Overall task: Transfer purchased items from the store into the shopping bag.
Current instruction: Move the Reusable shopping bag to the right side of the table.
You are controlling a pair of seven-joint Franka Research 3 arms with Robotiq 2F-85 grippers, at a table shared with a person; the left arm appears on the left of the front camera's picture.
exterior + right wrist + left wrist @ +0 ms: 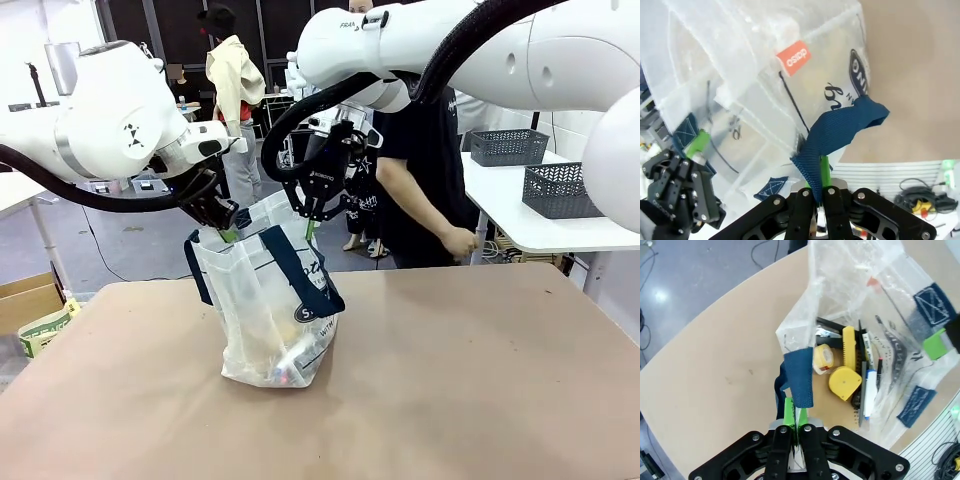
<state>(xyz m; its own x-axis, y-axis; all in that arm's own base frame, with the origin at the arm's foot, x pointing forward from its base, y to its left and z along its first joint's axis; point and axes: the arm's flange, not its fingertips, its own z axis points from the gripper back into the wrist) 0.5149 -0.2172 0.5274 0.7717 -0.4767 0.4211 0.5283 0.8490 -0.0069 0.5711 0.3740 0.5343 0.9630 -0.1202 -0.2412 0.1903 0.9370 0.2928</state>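
The clear shopping bag (262,305) with navy straps stands on the tan table, held open at its mouth by both grippers. My left gripper (226,230) is shut on the bag's left rim; in the left wrist view my left gripper (795,414) pinches a blue strap (799,377). My right gripper (312,222) is shut on the right rim, and in the right wrist view my right gripper (819,172) clamps the rim at a blue strap (840,130). Purchased items lie in the bag: a yellow rounded lump (844,383), a tan packet (832,402), pens (869,390).
A person (425,150) in black stands at the table's far side, right of the bag. Two dark grey lattice baskets (508,146) (560,190) sit on a white side table at the back right; whether either is the store I cannot tell. Bare tabletop (470,380) spreads around the bag.
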